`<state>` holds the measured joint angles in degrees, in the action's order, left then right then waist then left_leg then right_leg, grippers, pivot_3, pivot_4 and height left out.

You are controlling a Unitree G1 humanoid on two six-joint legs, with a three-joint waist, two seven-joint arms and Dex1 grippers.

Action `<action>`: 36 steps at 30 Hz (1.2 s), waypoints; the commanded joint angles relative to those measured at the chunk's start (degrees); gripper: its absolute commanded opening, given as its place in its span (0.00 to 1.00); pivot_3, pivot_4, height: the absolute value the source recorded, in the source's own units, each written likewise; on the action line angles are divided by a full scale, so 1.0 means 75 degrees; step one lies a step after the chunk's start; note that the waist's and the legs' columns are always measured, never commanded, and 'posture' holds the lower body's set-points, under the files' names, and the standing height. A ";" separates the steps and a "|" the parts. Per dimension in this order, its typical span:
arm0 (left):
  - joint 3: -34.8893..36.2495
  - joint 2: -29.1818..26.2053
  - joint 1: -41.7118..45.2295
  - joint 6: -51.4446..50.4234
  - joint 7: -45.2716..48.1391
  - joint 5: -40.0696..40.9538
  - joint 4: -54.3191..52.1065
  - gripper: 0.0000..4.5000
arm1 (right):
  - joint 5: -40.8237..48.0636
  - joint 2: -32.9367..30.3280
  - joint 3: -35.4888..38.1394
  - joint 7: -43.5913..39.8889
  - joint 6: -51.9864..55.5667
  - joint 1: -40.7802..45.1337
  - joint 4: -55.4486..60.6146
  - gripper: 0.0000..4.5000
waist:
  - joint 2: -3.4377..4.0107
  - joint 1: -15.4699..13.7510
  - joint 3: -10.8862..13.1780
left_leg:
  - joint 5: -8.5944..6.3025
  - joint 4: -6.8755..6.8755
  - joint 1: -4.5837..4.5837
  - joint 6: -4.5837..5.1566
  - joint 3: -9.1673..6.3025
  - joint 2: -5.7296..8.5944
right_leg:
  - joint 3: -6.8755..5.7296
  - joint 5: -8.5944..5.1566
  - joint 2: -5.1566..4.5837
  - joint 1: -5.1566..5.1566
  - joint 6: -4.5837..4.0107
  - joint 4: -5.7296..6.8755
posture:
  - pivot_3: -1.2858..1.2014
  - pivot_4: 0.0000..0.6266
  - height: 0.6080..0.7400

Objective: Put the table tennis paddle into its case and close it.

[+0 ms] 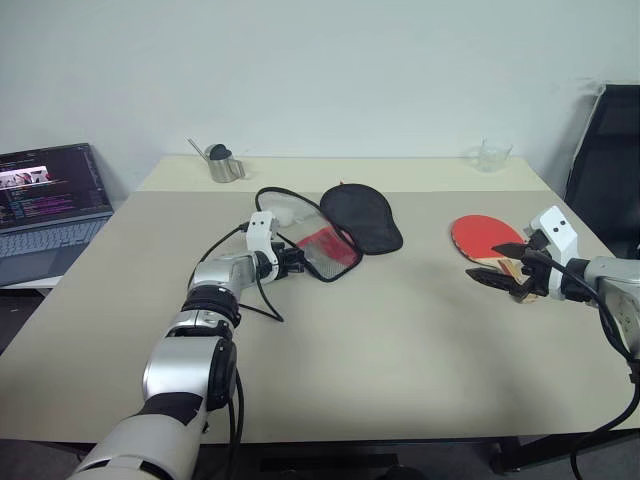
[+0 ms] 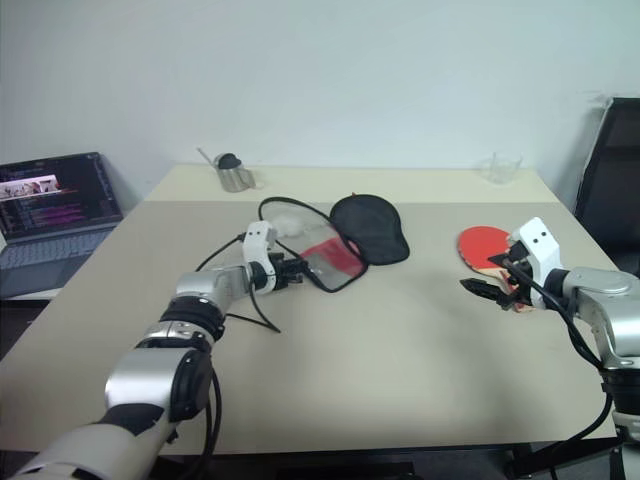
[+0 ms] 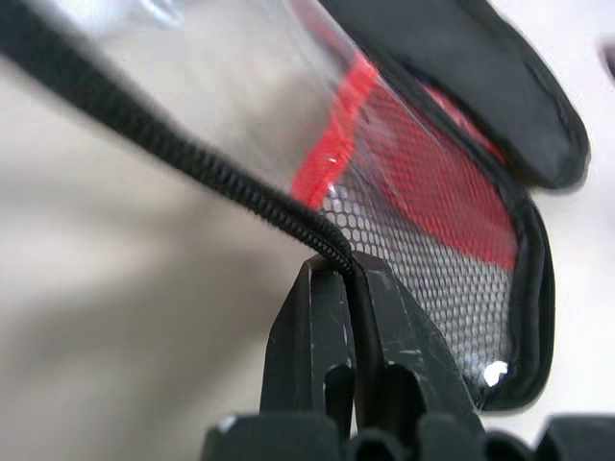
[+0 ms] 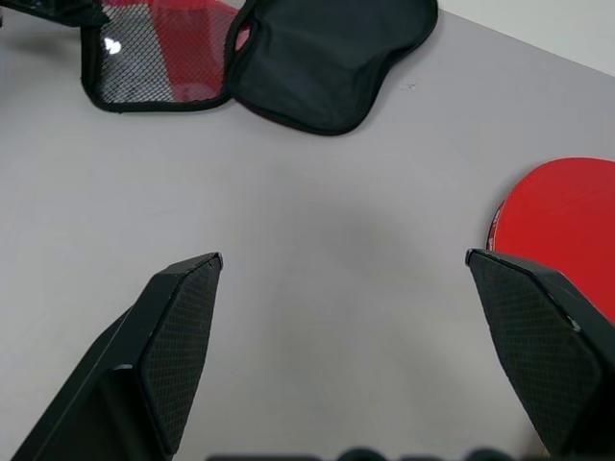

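Note:
The case (image 1: 362, 216) lies unzipped mid-table, its black half flat and its red-and-mesh flap (image 1: 326, 247) raised on edge. My left gripper (image 1: 297, 262) is shut on the flap's black zipper rim (image 3: 240, 197), as the left wrist view shows close up. The table tennis paddle (image 1: 481, 236) lies red face up at the right, its handle pointing toward the near edge. My right gripper (image 1: 505, 265) hangs open just over the handle end, with nothing between its fingers (image 4: 183, 327). In the right wrist view the paddle (image 4: 562, 206) sits beside one finger and the case (image 4: 327, 58) lies beyond.
A laptop (image 1: 45, 205) stands open off the table's left side. A metal cup (image 1: 224, 165) and a clear glass (image 1: 493, 155) stand along the far edge. A black chair (image 1: 610, 160) is at the right. Bare tabletop (image 1: 400, 340) stretches across the front.

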<state>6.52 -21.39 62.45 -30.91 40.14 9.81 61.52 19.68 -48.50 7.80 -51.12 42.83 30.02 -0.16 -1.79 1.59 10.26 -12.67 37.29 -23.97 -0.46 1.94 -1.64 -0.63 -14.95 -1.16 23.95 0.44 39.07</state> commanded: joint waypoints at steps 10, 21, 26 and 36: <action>-0.1579 -0.1195 0.0200 0.0498 0.3323 -0.0962 -0.0357 0.01 | 0.0169 -0.0114 0.0351 0.0125 -0.0100 -0.0144 0.0291 1.00 | 0.0000 0.0008 0.0000 | -0.0001 -0.0003 -0.0002 0.0001 0.0001 -0.0002 | 0.0004 -0.0001 0.0003 0.0004 -0.0001 0.0000 | 0.52 0.24 1.00; -0.1991 -0.1158 0.0292 0.1375 0.4199 -0.1406 -0.0068 0.01 | 0.0310 -0.0102 0.0440 0.0304 -0.0013 -0.0350 0.0485 1.00 | 0.0000 0.0005 0.0000 | -0.0001 -0.0003 -0.0004 0.0003 0.0001 -0.0001 | 0.0006 -0.0004 0.0003 0.0004 0.0004 -0.0002 | 0.52 0.24 1.00; -0.2132 -0.1128 0.0289 0.1663 0.4834 -0.1459 -0.0119 0.01 | 0.0381 -0.0149 0.0492 0.0363 0.0014 -0.0453 0.0552 1.00 | 0.0000 -0.0001 0.0000 | -0.0002 -0.0004 -0.0006 0.0003 -0.0001 -0.0001 | 0.0004 -0.0004 0.0003 0.0004 0.0004 -0.0004 | 0.52 0.24 1.00; -0.2388 -0.1219 0.0309 0.2210 0.6046 -0.1649 -0.0153 0.01 | 0.0421 -0.0139 0.0600 0.0446 0.0109 -0.0607 0.0742 1.00 | 0.0000 0.0005 0.0000 | -0.0002 -0.0003 -0.0006 0.0004 -0.0001 -0.0001 | 0.0005 -0.0005 0.0006 0.0005 0.0006 -0.0003 | 0.52 0.24 1.00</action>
<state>-10.95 -29.95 63.58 -15.51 82.99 -2.30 61.24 21.67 -48.53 10.16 -48.15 43.50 25.42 3.16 -1.79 1.62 10.26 -12.68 37.26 -24.02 -0.43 1.93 -1.65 -0.59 -15.00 -1.12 23.98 0.49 39.04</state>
